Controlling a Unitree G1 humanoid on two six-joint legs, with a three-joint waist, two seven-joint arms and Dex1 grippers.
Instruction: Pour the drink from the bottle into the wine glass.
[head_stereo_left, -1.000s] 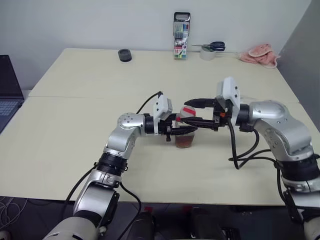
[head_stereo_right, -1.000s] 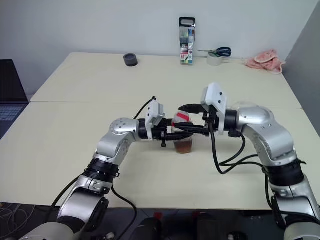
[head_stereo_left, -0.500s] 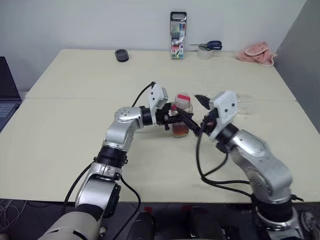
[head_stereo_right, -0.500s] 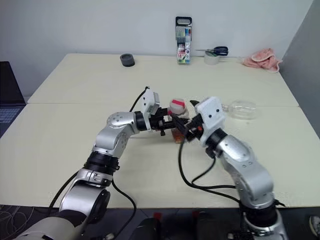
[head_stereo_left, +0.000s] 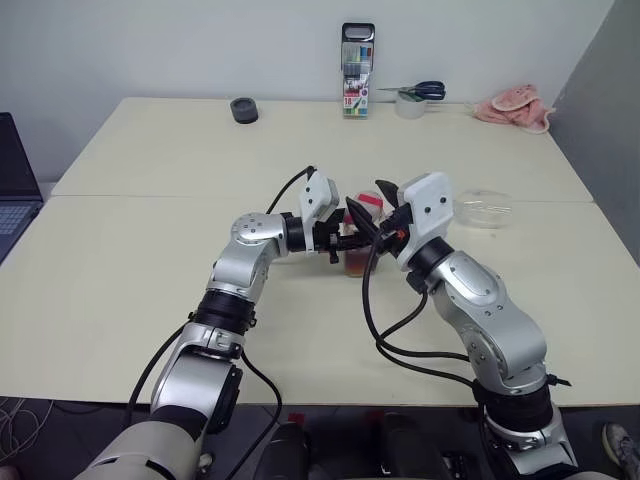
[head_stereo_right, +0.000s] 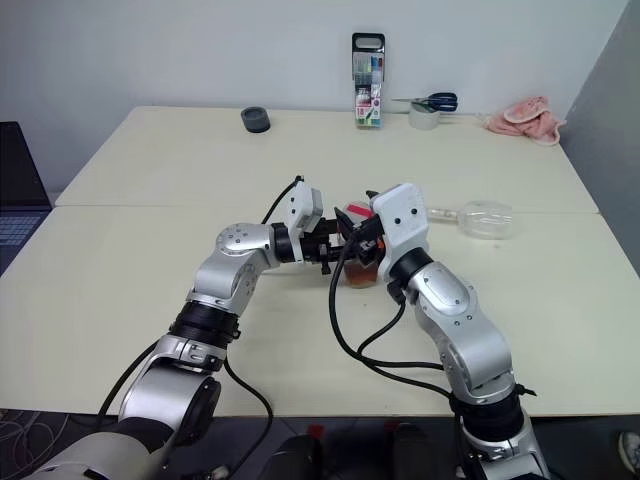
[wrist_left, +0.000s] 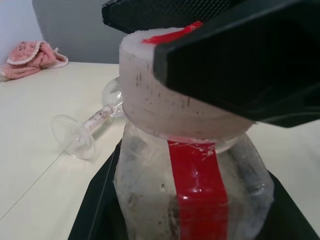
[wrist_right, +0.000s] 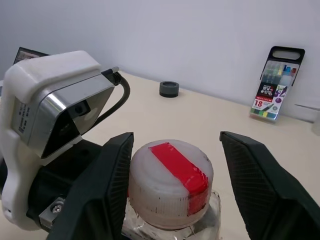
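Right wrist view: right gripper fingers spread wide either side of the bottle's red-and-white cap, one close beside it, the other apart. Left wrist view: wine glass on its side behind. Bottle upright mid-table, left gripper clamped tight on its clear body; red label stripe, amber drink low inside

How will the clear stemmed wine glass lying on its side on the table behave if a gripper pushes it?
The clear stemmed wine glass lies on its side on the table, so its rounded bowl would probably roll in an arc. Its thin stem looks fragile; a hard push might snap it. The smooth glass seems slippery.
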